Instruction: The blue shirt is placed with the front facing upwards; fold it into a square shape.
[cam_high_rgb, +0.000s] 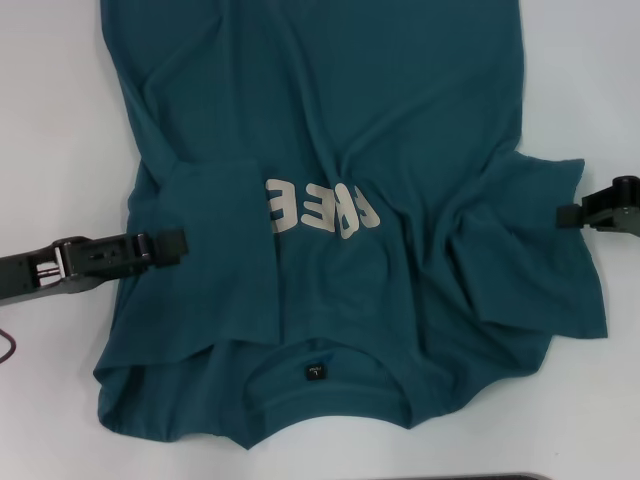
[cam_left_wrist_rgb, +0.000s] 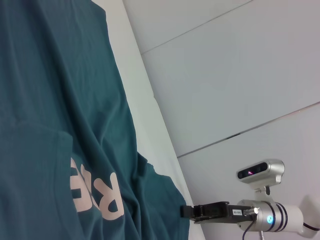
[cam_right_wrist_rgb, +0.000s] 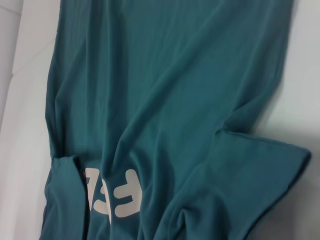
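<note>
Nearest the camera lay the round collar (cam_high_rgb: 330, 385) of the blue shirt (cam_high_rgb: 330, 120), with a small dark label (cam_high_rgb: 315, 373) inside it whose mark was too small to read. From there the shirt ran away across the white counter (cam_high_rgb: 50, 120) toward the far side, front upward, its hem beyond the head view's far edge. The left sleeve (cam_high_rgb: 215, 250) had already been turned inward over the chest, so its straight edge lay at the end of the pale lettering (cam_high_rgb: 325, 208); seen upside down from the head camera, the exposed part seemed to read "REE", with one letter at the other end unclear. That inward fold probably served to square off the left side. The left tool (cam_high_rgb: 172, 246) lay over the shirt's left edge, at the folded sleeve; how high its tip was over the cloth, if it was not touching it, and whether its fingers were parted or gripping fabric could not be told. The right sleeve (cam_high_rgb: 540, 250) was still spread outward and rumpled, so the matching fold on that side looked not yet made. The right tool (cam_high_rgb: 567, 215) hovered just beside that sleeve's outer edge, apparently placed to take it; it was nearly shut and closing, but whether it touched the cloth could not be told.
</note>
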